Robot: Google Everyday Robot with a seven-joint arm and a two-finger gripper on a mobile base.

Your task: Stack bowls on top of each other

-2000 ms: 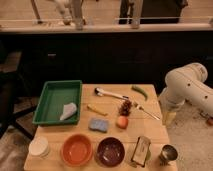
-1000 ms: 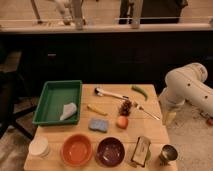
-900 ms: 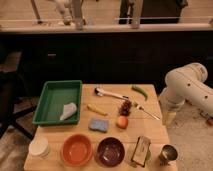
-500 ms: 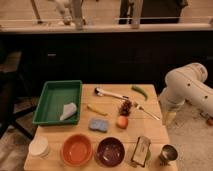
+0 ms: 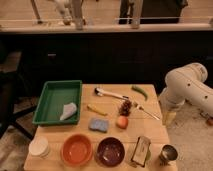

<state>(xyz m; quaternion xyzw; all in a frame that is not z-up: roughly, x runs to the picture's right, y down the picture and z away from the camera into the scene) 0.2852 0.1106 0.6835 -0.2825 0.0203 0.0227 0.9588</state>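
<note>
The orange bowl (image 5: 77,149) and the dark maroon bowl (image 5: 110,150) stand side by side, upright and apart, at the front edge of the wooden table (image 5: 155,131). Both are empty. My white arm (image 5: 186,87) hangs beside the table's right edge. The gripper (image 5: 169,118) points down there, well to the right of and behind the bowls, and holds nothing that I can see.
A green tray (image 5: 50,95) with a white cloth stands at the back left. White cup stack (image 5: 39,147) is at the front left, metal cup (image 5: 166,154) and a packet (image 5: 141,150) at the front right. Blue sponge (image 5: 98,124), orange fruit (image 5: 122,121), grapes (image 5: 125,107) and utensils fill the middle.
</note>
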